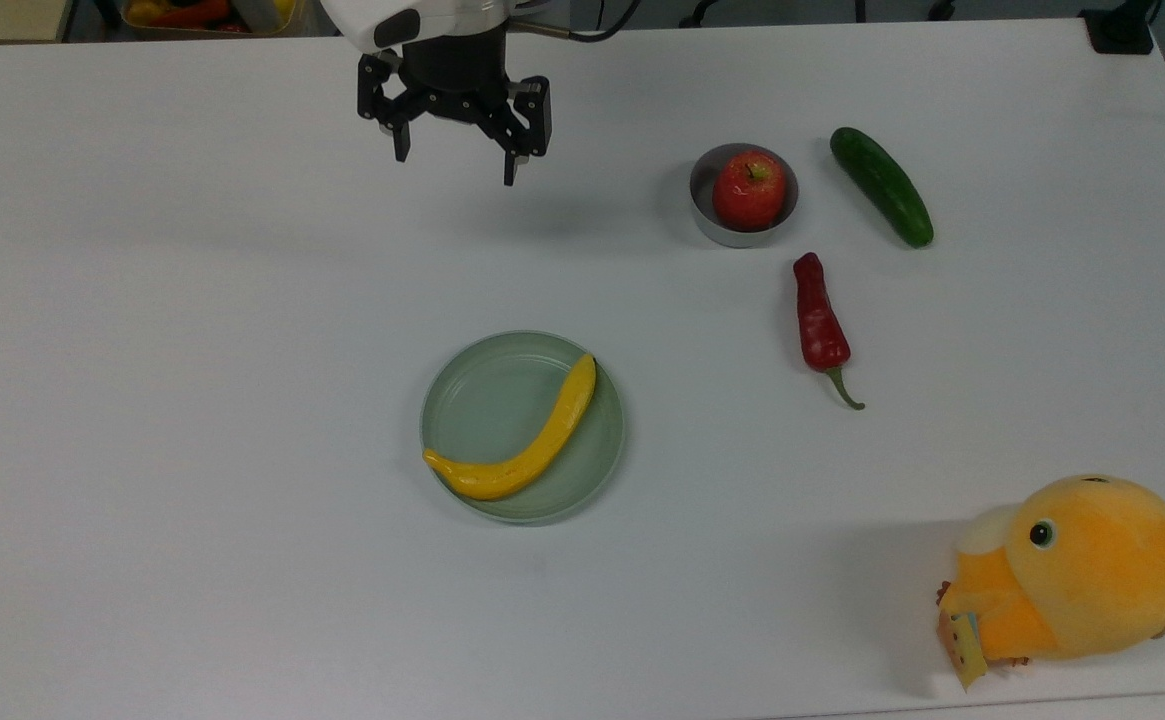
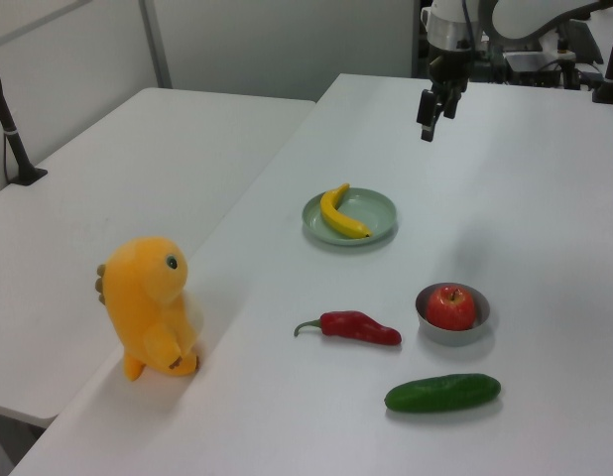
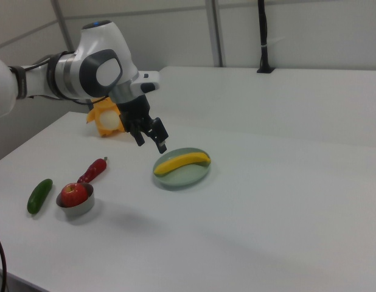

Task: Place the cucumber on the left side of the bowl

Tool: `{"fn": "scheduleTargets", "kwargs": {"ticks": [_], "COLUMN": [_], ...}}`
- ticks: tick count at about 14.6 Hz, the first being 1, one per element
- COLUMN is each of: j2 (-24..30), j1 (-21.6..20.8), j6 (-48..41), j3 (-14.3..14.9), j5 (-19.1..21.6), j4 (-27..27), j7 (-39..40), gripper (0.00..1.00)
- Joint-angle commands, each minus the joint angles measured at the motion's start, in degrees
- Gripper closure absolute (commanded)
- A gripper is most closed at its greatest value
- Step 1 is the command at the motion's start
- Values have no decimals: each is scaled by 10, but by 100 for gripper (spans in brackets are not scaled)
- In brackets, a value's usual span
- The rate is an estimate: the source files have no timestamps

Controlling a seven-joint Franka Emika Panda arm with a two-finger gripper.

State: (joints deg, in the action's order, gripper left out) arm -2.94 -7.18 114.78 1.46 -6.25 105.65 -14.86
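White table [image 1: 192, 400]; cucumber [image 1: 882, 187], bowl [image 1: 717, 228], chili [image 1: 819, 320], plate [image 1: 472, 400], plush toy [image 1: 1082, 570]

End effector [image 1: 455, 158] aloft, pointing down, fingers spread wide, nothing between them.
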Motion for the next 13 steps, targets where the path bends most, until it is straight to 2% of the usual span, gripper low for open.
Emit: {"fn": "scheduleTargets", "kwargs": {"ticks": [1,6,9,13], "j2": [23,23,23,23], "j1": [-23,-22,-21,-22], "j6": [-30,-39,-38,-40], "j3": [14,14,31,32], "j5": [13,17,79,81], "j4": [18,18,18,18], "j7": [31,43,45,50], "gripper": [0,0,0,0]}}
